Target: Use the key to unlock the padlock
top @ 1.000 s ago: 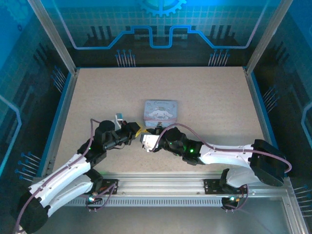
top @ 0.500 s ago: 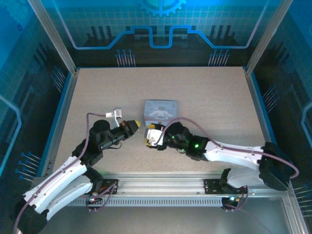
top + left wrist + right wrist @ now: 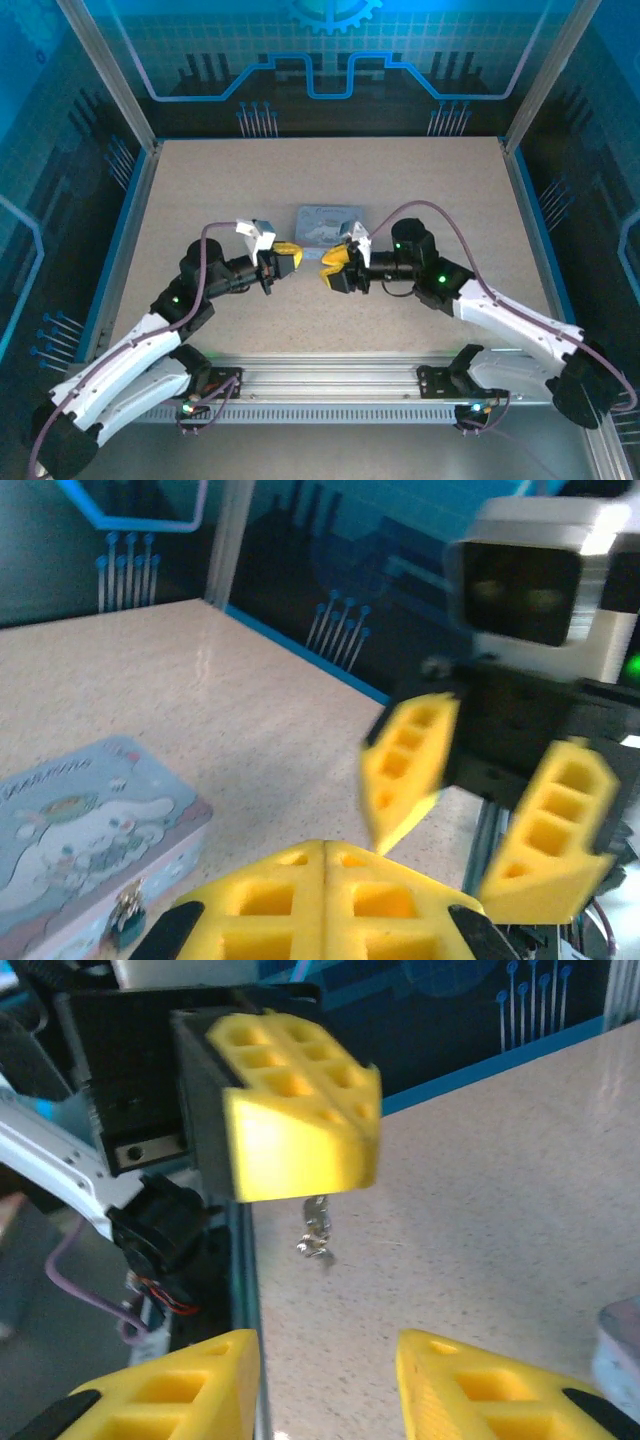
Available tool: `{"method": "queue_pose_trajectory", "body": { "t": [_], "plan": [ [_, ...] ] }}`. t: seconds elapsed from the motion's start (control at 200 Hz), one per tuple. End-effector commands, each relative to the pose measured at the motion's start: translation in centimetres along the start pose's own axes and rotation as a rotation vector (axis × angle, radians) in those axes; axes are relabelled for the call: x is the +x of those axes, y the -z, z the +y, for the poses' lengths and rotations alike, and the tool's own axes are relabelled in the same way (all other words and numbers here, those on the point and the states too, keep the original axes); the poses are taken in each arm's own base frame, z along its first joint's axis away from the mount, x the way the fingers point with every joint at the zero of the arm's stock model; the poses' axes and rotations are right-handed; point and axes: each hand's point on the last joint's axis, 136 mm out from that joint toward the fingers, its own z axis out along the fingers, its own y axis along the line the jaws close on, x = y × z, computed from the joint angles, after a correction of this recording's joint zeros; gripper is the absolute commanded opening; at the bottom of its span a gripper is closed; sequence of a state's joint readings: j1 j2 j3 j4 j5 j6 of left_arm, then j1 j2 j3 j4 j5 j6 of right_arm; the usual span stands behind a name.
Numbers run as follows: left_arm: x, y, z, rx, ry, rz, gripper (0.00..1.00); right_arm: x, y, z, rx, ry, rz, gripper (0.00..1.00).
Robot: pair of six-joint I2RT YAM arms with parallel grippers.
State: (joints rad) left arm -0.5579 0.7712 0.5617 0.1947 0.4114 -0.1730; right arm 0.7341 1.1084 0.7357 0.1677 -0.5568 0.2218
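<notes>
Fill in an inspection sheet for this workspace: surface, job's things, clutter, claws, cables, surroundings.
Surface: speckled beige table, flat.
Job's things: small dark padlock at the front of the cartoon tin; key dangling under the left claw.
Clutter: nothing seen.
Claws: left claw shut on the key; right claw open, empty, facing it, apart.
Cables: a purple cable loops over each arm.
Surroundings: blue-lit panels, metal frame posts.

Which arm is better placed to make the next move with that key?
Right, probably. The right gripper is open and faces the shut left gripper, under which the key dangles, so it could take it. The padlock sits on the tin's front.
</notes>
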Motion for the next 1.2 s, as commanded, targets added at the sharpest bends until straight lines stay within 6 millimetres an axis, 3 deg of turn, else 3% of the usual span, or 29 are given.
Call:
{"method": "queue_pose_trajectory", "body": {
  "t": [0.0, 0.36, 0.55, 0.68, 0.88, 1.045, 1.195],
  "plan": [
    [-3.3, 0.0, -2.7, 0.136, -0.131, -0.081, 0.00, -1.0, -0.7, 0.5, -0.105, -0.170, -0.051, 0.40],
    [-3.8, -0.7, -3.5, 0.211, -0.092, -0.092, 0.00, -1.2, -1.6, 1.6, -0.168, -0.135, -0.037, 0.40],
    [-3.8, -0.9, -3.9, 0.243, -0.072, -0.086, 0.00, -1.3, -2.3, 1.5, -0.183, -0.128, -0.035, 0.28],
    [-3.5, -1.0, -3.9, 0.249, -0.060, -0.070, 0.00, -1.8, -2.4, 1.9, -0.202, -0.106, -0.045, 0.25],
    [-2.8, -1.0, -3.3, 0.219, -0.053, -0.047, 0.00, -1.1, -1.8, 2.9, -0.204, -0.035, -0.014, 0.30],
    [-3.0, -0.8, -3.5, 0.218, -0.054, -0.053, 0.00, -0.9, -0.2, 2.8, -0.132, 0.012, -0.045, 0.17],
    [-3.3, -0.7, -3.8, 0.238, -0.042, -0.058, 0.00, -2.1, 0.5, 3.2, -0.121, 0.032, -0.093, 0.21]
  ]
}}
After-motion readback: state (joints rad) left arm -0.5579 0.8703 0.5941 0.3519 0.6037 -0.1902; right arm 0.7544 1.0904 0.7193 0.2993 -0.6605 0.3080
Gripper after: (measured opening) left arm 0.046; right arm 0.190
